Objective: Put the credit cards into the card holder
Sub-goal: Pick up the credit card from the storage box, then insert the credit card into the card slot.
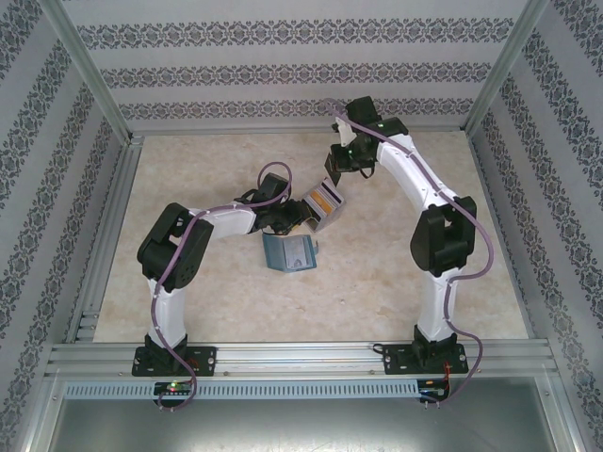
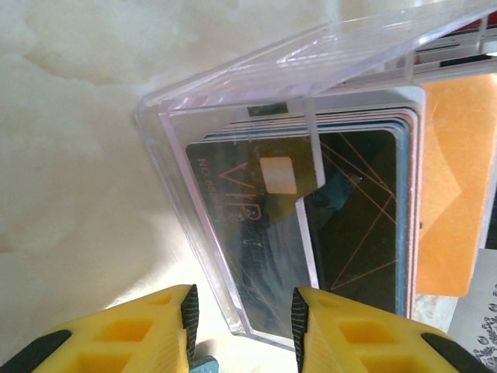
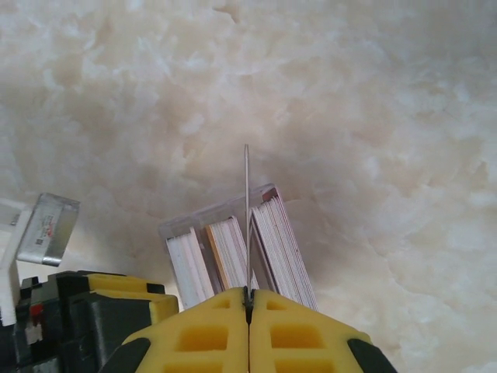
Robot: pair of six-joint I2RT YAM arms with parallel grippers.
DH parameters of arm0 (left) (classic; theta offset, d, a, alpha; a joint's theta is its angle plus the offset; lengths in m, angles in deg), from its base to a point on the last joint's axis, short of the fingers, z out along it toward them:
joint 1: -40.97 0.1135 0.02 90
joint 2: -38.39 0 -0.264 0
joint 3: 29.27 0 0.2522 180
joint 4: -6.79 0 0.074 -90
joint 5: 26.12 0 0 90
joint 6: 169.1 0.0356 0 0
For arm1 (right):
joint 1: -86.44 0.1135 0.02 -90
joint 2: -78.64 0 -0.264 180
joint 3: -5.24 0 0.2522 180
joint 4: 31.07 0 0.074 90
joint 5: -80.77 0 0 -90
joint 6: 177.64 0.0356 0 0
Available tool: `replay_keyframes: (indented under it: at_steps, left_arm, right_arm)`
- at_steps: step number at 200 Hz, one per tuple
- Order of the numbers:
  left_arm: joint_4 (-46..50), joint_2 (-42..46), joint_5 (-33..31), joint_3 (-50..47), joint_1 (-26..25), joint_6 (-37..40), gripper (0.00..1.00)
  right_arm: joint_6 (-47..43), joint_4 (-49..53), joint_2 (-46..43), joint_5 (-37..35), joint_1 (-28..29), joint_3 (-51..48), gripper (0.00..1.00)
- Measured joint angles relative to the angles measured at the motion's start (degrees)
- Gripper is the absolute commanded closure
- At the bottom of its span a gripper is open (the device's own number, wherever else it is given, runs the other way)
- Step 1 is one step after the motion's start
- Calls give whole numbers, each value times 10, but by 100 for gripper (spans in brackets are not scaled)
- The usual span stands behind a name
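Technician: What class of site is this?
Engineer: A robotics lab test cell. An aluminium frame point(image 1: 94, 87) encloses a marble-patterned table point(image 1: 198, 292), and printed wall panels point(image 1: 283, 75) line three sides.
Technician: What else confirms it?
Engineer: The left arm point(image 1: 171, 252) and right arm point(image 1: 441, 240) stand bolted to a slotted rail point(image 1: 301, 356) at the near edge.

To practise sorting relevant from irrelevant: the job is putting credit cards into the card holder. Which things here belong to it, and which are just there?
Belongs to the job:
credit cards
pinched card in the right gripper
teal card holder
clear tray holding the stack

Just there:
marble tabletop
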Motion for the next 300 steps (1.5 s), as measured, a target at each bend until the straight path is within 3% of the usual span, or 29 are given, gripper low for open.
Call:
replay_keyframes:
  at_steps: [49, 106, 153, 219, 300]
  left_arm:
    - [38, 34, -3, 13, 0, 27, 60]
    - [127, 130, -30, 41, 0, 88, 60]
    - [223, 200, -52, 24, 2, 125, 60]
    - [292, 259, -64, -69, 17, 135, 61]
    - [295, 257, -45, -111, 35, 130, 71]
  right_arm:
    - [27, -35, -82, 31, 22, -78, 92]
    - [139, -207, -245, 54, 79, -330, 93]
    - [213, -320, -314, 40, 123, -476, 93]
    - [302, -439, -339, 40, 162, -614, 94]
    - [365, -537, -294, 50, 209, -650, 95]
